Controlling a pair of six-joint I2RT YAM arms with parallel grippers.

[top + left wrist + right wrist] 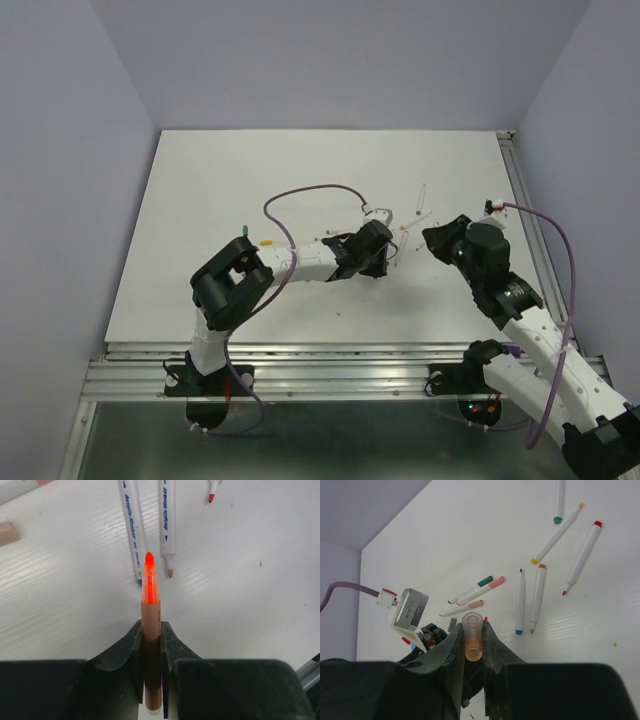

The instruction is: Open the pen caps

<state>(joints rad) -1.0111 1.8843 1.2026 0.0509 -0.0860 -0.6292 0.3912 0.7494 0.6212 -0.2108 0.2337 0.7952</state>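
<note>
My left gripper (151,630) is shut on an orange pen (150,597), whose bare bright orange tip points away from the jaws. My right gripper (472,626) is shut on a translucent orange pen cap (472,639), held upright with its open end up. In the top view the left gripper (385,256) and the right gripper (432,238) are a short way apart above the table's right middle. Three pens with green, pink and peach caps (479,589) lie behind the held cap. A small grey cap (451,625) lies loose beside them.
Uncapped white pens lie on the table: a blue-tipped one (520,600), a brown-tipped one (537,597), a red one (582,557) and a yellow one (557,532). A green cap (246,229) and an orange cap (266,242) lie by the left arm. A purple cable (310,192) loops over the table.
</note>
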